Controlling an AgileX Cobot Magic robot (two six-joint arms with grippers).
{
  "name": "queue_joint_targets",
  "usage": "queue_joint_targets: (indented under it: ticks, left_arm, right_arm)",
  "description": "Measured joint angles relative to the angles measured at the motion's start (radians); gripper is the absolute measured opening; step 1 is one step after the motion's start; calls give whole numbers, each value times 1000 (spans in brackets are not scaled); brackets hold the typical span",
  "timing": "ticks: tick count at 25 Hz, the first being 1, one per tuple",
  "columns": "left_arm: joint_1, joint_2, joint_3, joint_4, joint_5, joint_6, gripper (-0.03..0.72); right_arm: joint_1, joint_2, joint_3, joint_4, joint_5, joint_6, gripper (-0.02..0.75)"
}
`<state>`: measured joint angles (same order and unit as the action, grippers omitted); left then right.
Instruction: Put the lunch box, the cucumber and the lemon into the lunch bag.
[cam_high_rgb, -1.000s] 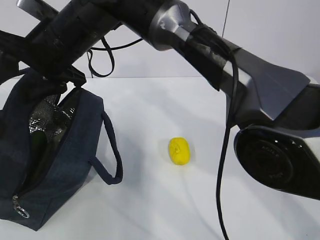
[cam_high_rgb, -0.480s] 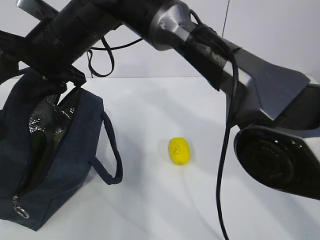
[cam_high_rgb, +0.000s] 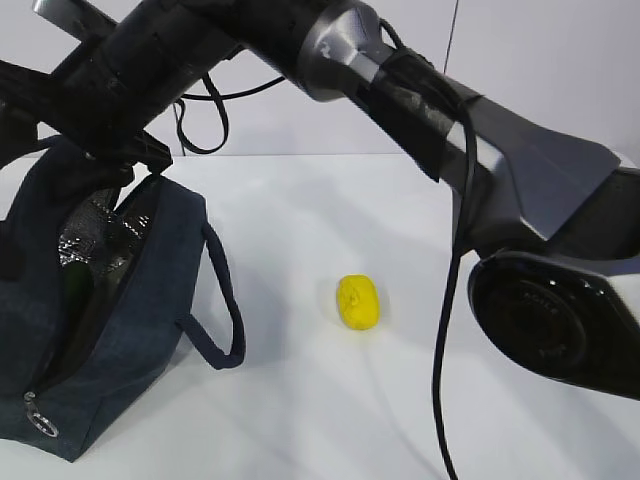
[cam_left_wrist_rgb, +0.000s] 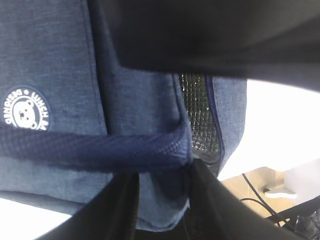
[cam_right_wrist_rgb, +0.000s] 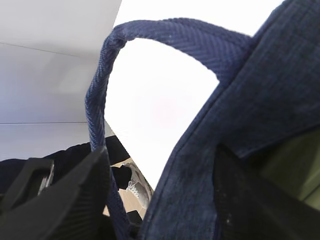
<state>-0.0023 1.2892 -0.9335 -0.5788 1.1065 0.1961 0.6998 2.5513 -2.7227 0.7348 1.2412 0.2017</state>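
Note:
The dark navy lunch bag (cam_high_rgb: 130, 300) stands open at the table's left, its foil lining showing. A dark green length, the cucumber (cam_high_rgb: 75, 283), lies inside it and shows as olive green (cam_right_wrist_rgb: 295, 160) in the right wrist view. The yellow lemon (cam_high_rgb: 358, 302) rests alone on the white table, right of the bag. My left gripper (cam_left_wrist_rgb: 162, 180) is closing on the lunch bag's fabric just below a handle strap (cam_left_wrist_rgb: 100, 150). My right gripper (cam_right_wrist_rgb: 160, 185) is open astride the bag's rim (cam_right_wrist_rgb: 200, 150), holding nothing. The lunch box is out of view.
My right arm (cam_high_rgb: 400, 90) reaches from the lower right across the table to the bag's top. The bag's near handle (cam_high_rgb: 225, 300) loops out toward the lemon. A ring zipper pull (cam_high_rgb: 42, 425) hangs at the bag's front corner. Cables hang behind.

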Motion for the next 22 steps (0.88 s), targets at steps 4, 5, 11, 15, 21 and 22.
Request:
queue_joint_targets:
  ticks: [4, 5, 11, 15, 21, 22]
  left_arm:
    - [0, 0, 0, -2, -4, 13, 89]
    - [0, 0, 0, -2, -7, 18, 48]
    - [0, 0, 0, -2, -9, 24, 10]
    - [0, 0, 0, 0, -9, 24, 10]
    - [0, 0, 0, 3, -9, 25, 8]
    - [0, 0, 0, 3, -9, 25, 8]
  right_arm:
    - [0, 0, 0, 0, 0, 0, 473]
    - [0, 0, 0, 0, 0, 0, 473]
    - [0, 0, 0, -4, 2, -16, 473]
    - [0, 0, -9, -62, 10, -17, 473]
    - [0, 0, -101, -171, 15, -17, 473]
    - [0, 0, -116, -196, 15, -15, 473]
